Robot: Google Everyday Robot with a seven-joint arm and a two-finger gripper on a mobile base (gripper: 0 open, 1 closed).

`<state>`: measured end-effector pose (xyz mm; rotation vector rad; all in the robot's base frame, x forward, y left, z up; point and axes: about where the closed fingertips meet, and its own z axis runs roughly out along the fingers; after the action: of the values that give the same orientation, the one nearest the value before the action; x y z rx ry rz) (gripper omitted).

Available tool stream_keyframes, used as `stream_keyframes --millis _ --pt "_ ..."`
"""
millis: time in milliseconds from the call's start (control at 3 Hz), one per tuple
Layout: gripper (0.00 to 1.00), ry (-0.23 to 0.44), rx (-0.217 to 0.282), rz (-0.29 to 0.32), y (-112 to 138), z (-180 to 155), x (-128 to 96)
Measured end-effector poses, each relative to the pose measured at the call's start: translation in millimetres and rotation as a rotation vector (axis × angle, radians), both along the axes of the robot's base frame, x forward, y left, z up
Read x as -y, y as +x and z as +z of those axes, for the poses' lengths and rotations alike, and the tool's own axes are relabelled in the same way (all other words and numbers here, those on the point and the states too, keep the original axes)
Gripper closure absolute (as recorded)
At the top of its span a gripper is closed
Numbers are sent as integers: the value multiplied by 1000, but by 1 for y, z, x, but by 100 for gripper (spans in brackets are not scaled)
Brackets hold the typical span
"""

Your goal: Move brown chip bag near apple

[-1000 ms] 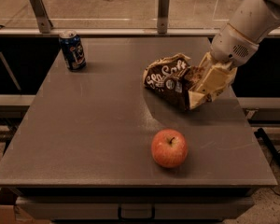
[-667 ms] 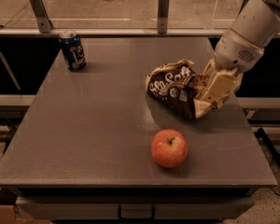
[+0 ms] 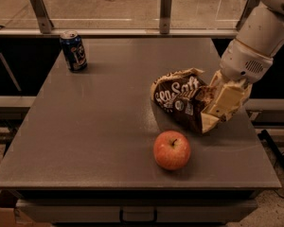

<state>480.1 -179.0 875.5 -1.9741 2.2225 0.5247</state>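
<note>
Bag [image 3: 180,98] has slid toward the near edge of the counter [image 3: 99,126] over the last second, closing on the apple [image 3: 172,149]. The apple sits nearest, unmoved. The bag now lies just beside it at its 1 o'clock, a thin gap showing between them, so I judge the move nearly done and mostly release is left. The pincer [image 3: 217,109] is opening on the bag's crumpled end, at the bag's 3 o'clock. White lettering on the bag reads "Sea Salt"; a small round badge below it is unreadable. The can [image 3: 74,51] stands far off at 11 o'clock, untouched, its pale logo illegible.
</note>
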Motion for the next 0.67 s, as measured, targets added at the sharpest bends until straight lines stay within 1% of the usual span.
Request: stream_keyframes --millis 333,667 --pt "35 -1 -27 3 -12 -4 -3" --pt "13 -4 -41 3 -18 -6 -5"
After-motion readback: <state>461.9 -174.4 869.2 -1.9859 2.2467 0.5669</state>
